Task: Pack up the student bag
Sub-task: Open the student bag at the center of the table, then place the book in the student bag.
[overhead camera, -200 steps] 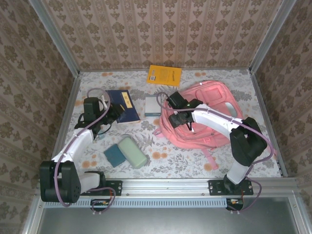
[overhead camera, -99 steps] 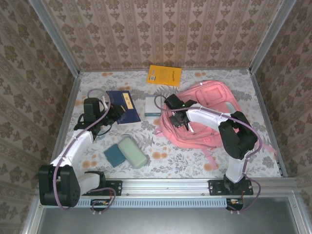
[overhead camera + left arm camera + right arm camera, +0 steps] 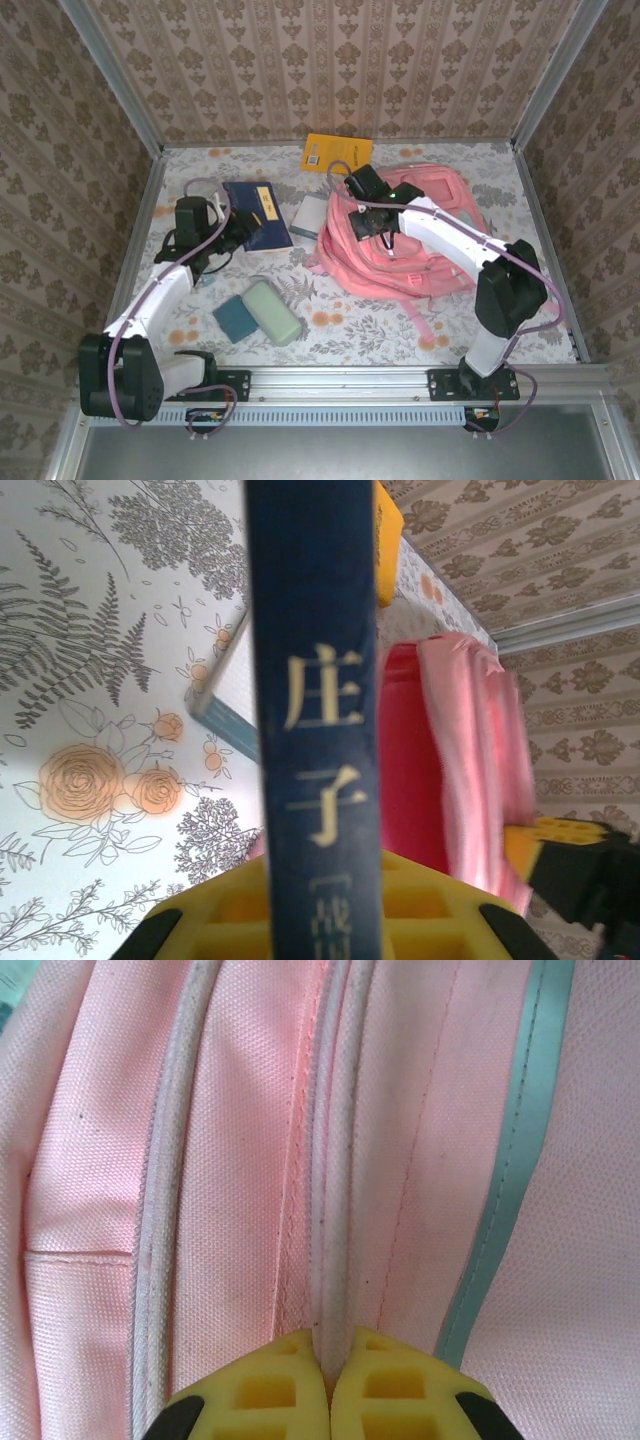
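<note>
Top external view, nearest first: a pale green case (image 3: 272,312) lies on the counter (image 3: 350,335), well clear of both arms. Farther in, the left pincer (image 3: 226,232) grips the blue book (image 3: 256,214) by one edge. In the left wrist view the spine (image 3: 315,680) stands upright between the yellow fingers, so the book could swing or slide out when it is carried. To the right, the student bag (image 3: 425,250) sprawls over the right half of the counter. The right pincer (image 3: 328,1360) is pressed together on a thin run of white piping (image 3: 330,1210). That cord is a small hold, and I judge it may slip free under a hard pull, or the whole bag may drag instead of opening. I cannot tell whether any zip is open. A small grey book (image 3: 308,213) sits just beside the bag's left edge and could get shoved, and the yellow book (image 3: 337,152) lies beyond it.

Half a second ago the right pincer was nearer the arm bases. It has since pulled the bag's left side farther away and bunched it, and the grey book now lies skewed.
</note>
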`<state>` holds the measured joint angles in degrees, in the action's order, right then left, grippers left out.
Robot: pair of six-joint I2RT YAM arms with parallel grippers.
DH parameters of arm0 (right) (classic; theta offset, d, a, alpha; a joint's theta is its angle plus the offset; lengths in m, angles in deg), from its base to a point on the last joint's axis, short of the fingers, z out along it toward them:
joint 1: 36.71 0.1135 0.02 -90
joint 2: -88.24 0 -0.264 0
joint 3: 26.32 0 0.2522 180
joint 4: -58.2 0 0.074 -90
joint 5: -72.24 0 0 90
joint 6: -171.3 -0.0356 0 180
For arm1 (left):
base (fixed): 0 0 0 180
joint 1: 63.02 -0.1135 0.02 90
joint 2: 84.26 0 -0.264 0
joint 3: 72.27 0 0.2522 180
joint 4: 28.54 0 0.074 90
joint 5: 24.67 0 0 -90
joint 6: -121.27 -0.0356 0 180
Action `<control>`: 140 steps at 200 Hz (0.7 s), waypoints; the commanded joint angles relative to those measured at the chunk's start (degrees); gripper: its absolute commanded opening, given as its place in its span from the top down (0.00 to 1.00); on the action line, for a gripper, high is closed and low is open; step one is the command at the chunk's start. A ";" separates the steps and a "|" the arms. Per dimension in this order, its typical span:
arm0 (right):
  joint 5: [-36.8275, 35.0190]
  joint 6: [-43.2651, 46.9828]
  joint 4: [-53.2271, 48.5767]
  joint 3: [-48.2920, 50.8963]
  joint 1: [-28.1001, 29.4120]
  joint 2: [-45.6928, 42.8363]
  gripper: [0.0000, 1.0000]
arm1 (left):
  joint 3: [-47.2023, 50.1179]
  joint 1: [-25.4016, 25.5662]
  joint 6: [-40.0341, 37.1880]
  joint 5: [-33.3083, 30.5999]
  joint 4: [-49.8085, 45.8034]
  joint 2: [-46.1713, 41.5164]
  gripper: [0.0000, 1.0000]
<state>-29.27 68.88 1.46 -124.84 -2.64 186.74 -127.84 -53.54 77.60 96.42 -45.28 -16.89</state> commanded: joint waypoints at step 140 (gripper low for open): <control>25.30 -18.42 6.44 -9.57 -12.55 -11.26 1.00 | -14.20 27.55 18.02 -15.86 29.33 26.53 1.00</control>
<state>-9.14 54.91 0.69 -134.10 -14.42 179.81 -136.89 -29.06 91.43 84.72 -25.31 4.82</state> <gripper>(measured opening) 0.066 0.132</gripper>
